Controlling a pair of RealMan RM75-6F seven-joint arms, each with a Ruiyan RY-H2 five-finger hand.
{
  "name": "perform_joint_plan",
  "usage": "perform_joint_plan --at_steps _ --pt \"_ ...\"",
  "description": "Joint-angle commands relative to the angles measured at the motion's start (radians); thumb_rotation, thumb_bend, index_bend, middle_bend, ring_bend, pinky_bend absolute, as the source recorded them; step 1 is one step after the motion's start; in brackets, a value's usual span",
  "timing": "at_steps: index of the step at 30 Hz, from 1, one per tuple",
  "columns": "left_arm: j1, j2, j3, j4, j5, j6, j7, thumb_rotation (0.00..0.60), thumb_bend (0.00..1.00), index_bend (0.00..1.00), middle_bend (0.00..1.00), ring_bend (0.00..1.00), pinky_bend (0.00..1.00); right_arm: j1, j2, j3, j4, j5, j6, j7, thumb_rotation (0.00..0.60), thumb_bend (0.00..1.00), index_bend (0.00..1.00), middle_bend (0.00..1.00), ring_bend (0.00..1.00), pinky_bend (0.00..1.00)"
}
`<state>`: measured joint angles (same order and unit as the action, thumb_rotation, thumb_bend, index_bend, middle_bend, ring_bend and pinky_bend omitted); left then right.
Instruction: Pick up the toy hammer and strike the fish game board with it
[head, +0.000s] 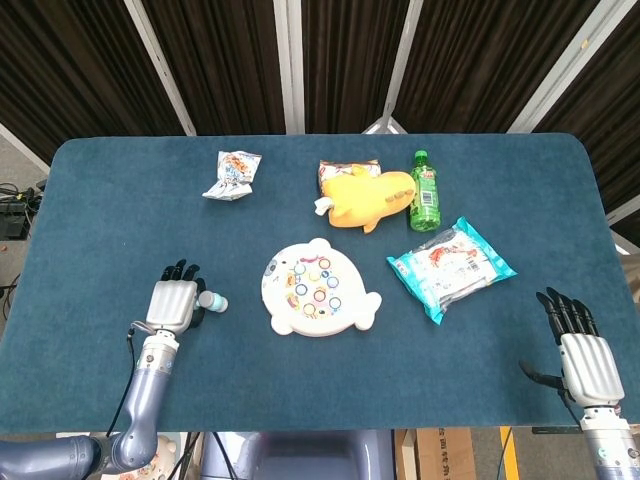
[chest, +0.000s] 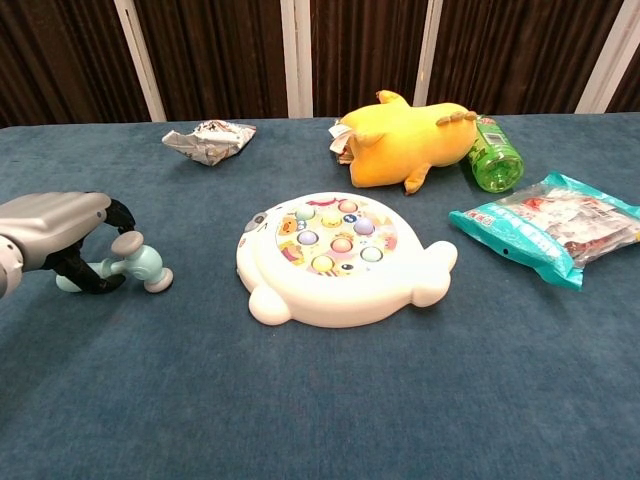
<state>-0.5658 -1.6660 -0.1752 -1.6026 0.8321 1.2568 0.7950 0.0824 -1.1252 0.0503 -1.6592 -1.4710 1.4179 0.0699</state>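
Note:
The toy hammer (chest: 145, 265) is pale blue and lies on the table at the left, its head (head: 212, 301) pointing toward the fish game board (head: 318, 288). My left hand (chest: 55, 225) arches over the handle, and its dark fingers (chest: 75, 275) curl around it. In the head view the same hand (head: 170, 303) covers the handle. The white fish board (chest: 335, 255) with coloured buttons lies mid-table, a short way right of the hammer. My right hand (head: 580, 350) hovers at the table's near right corner, fingers straight, holding nothing.
A yellow plush toy (head: 365, 197) and a green bottle (head: 425, 190) lie behind the board. A teal snack bag (head: 450, 264) is to its right, and a crumpled wrapper (head: 232, 175) sits at the back left. The table is covered in blue cloth (head: 120, 220).

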Motion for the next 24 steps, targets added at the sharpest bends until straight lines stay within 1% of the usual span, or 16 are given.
perform_joint_plan --at_steps 1,7,10,14,17,24 --pt "-0.002 -0.002 0.001 0.002 0.000 0.001 -0.001 0.600 0.38 0.49 0.17 0.06 0.14 0.000 0.000 0.000 0.000 0.000 0.000 0.000 0.600 0.19 0.00 0.00 0.00 0.00" --pt "-0.005 -0.007 0.004 0.008 -0.005 0.004 -0.002 0.600 0.44 0.50 0.19 0.06 0.14 0.000 0.002 -0.001 -0.004 0.003 -0.004 0.007 0.600 0.19 0.00 0.00 0.00 0.00" --pt "-0.006 -0.009 0.004 0.010 -0.009 0.005 -0.003 0.600 0.49 0.51 0.22 0.08 0.16 0.000 0.003 -0.001 -0.005 0.002 -0.004 0.009 0.600 0.19 0.00 0.00 0.00 0.00" --pt "-0.009 -0.012 0.005 0.011 -0.012 0.006 -0.002 0.600 0.55 0.53 0.26 0.13 0.21 0.000 0.003 -0.001 -0.004 0.003 -0.005 0.010 0.600 0.19 0.00 0.00 0.00 0.00" --pt "-0.009 -0.014 0.007 0.012 -0.009 0.006 -0.006 0.600 0.57 0.55 0.30 0.17 0.25 0.000 0.004 -0.001 -0.005 0.003 -0.005 0.011 0.600 0.19 0.00 0.00 0.00 0.00" --pt "-0.007 -0.008 0.002 0.001 0.027 0.019 -0.040 0.600 0.58 0.57 0.34 0.23 0.32 0.001 0.004 -0.001 -0.005 0.004 -0.006 0.011 0.600 0.19 0.00 0.00 0.00 0.00"
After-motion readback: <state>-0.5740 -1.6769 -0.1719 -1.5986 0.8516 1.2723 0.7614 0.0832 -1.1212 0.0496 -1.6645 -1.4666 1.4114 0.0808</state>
